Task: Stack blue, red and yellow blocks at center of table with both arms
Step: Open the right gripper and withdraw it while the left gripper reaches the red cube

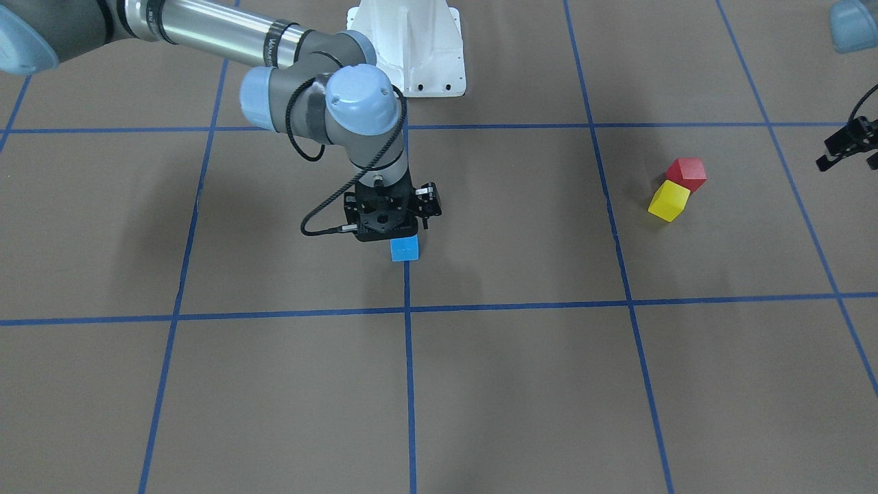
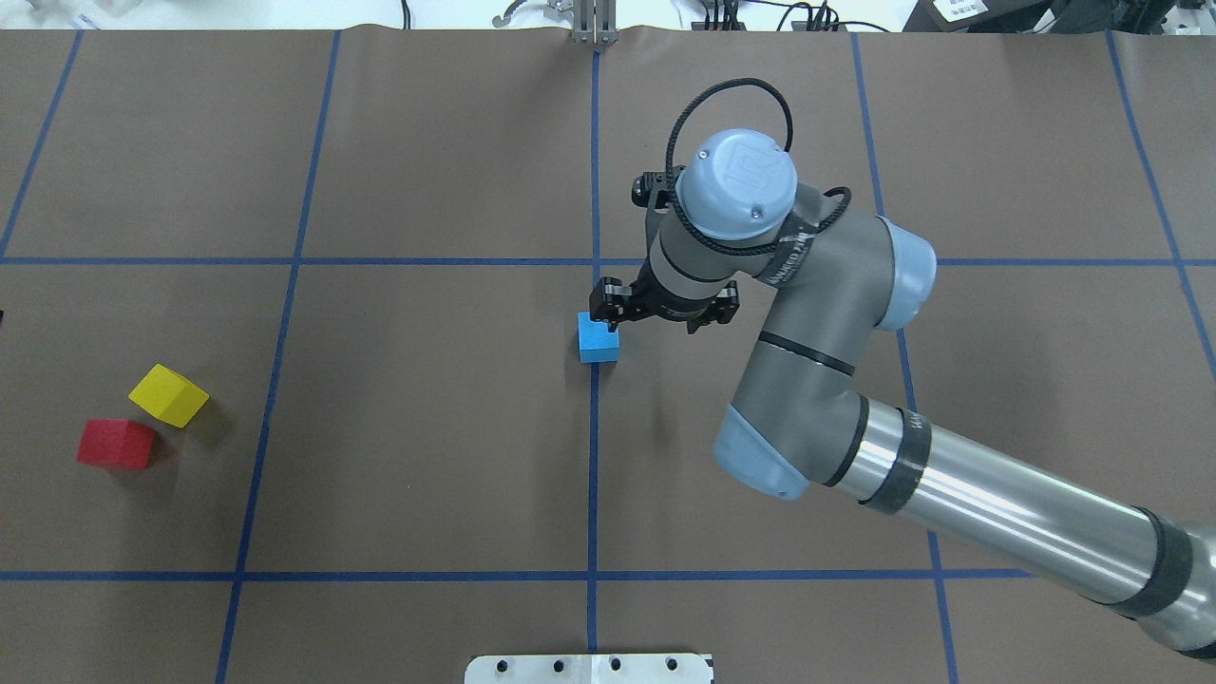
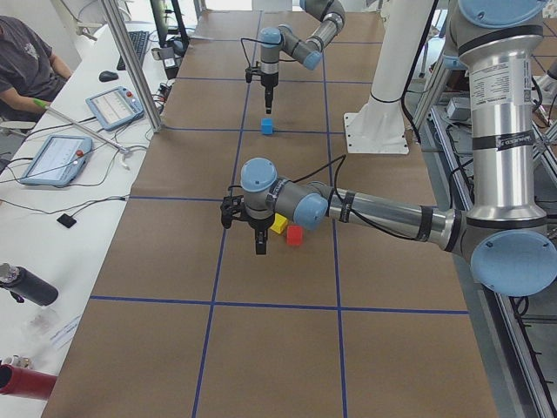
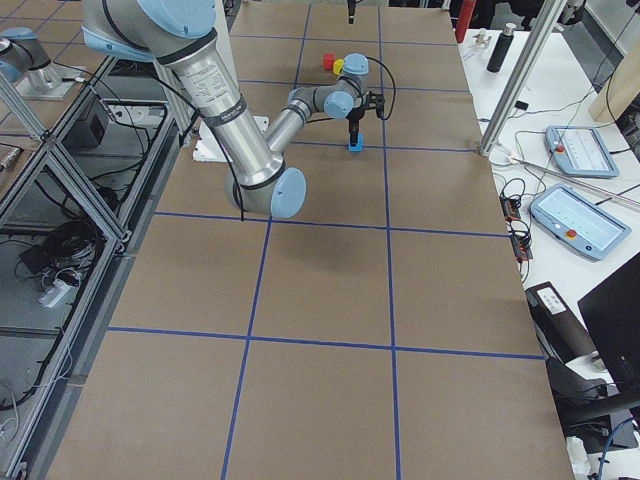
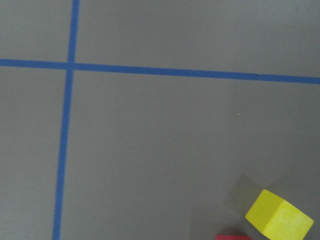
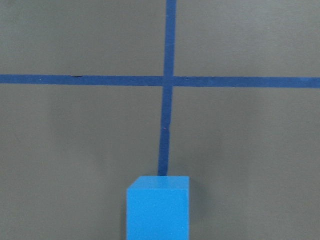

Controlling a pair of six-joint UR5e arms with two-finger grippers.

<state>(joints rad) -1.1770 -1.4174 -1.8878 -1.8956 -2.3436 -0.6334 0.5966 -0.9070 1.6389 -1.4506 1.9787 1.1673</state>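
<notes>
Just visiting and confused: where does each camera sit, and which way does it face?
Front: across the table, facing the base; right arm above blue block.
Overhead: behind the base, looking down; right arm.
Left side: table's end; left arm near.
Right side: opposite end; right arm near.
Left wrist: down at yellow block; no arm.
Right wrist: down at blue block; no arm.
Front and overhead share the blue block.

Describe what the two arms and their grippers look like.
Both the right arm and the left arm are silver tubes with grey joints, light-blue round caps and black bands. A thin black cable loops out at each wrist. The right gripper and the left gripper are black, with slim fingers.
</notes>
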